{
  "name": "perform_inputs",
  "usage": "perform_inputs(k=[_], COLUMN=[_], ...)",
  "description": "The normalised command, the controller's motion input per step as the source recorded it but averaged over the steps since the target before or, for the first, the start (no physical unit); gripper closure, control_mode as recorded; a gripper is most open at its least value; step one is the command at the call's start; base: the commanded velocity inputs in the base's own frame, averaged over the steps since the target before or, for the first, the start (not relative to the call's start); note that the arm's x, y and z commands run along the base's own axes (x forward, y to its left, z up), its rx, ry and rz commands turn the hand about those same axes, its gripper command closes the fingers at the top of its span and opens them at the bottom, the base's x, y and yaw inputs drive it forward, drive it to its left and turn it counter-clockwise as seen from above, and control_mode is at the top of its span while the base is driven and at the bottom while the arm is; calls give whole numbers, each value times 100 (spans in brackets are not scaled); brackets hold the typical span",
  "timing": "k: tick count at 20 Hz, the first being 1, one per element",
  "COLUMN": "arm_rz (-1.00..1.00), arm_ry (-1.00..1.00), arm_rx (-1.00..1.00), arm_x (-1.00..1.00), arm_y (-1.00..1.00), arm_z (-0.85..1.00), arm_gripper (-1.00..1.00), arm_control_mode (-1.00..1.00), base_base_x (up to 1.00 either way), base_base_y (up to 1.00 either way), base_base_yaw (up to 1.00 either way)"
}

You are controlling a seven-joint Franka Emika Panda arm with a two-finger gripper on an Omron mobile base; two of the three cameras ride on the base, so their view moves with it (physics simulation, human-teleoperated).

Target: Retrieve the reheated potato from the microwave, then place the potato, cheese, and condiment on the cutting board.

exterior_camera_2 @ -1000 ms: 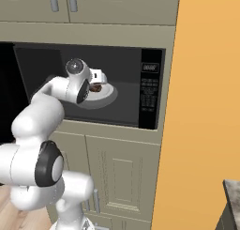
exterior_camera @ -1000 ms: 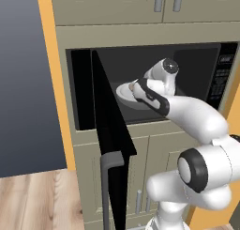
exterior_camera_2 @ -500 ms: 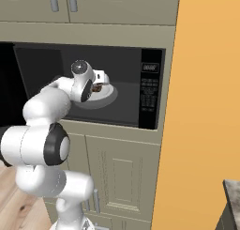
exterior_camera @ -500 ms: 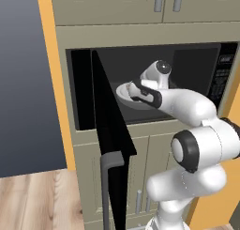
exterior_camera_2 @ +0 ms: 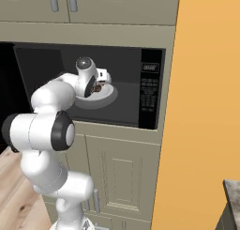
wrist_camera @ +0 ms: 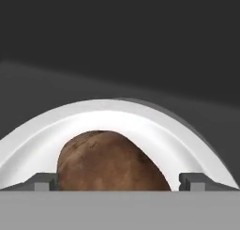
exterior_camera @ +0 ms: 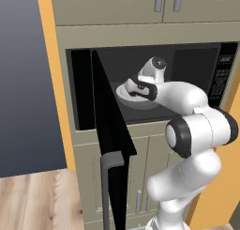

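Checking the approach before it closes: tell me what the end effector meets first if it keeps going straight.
Probably the potato, lying on the white plate between the open end effector fingertips; depth is unclear.

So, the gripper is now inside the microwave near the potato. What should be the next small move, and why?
Probably close the jaws on the potato. In the hand view the gripper is open, one fingertip on each side of the potato, which lies on the white plate and fills most of the gap. If the grip looks shallow, ease a little further in first. The microwave door stands wide open, so lifting out should be free afterwards.
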Motion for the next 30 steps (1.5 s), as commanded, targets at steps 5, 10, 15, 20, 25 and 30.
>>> perform_inputs(k=[5, 10, 15, 20, 25, 30], arm_rz=[0, 1, 0, 0, 0, 0], arm_ry=[2, 3, 3, -3, -12, -2], arm_rx=[-2, -1, 0, 0, 2, 4], arm_x=[20, -3, -31, -79, -99, -100], arm_y=[0, 0, 0, -5, -28, -31], arm_z=[-24, -27, -28, -7, 47, 70], arm_gripper=[-100, 100, 100, 100, 100, 100], arm_control_mode=[-100, -100, -100, -100, -100, -100], base_base_x=[0, 0, 0, 0, 0, 0], base_base_y=[0, 0, 0, 0, 0, 0], base_base_yaw=[0, 0, 0, 0, 0, 0])
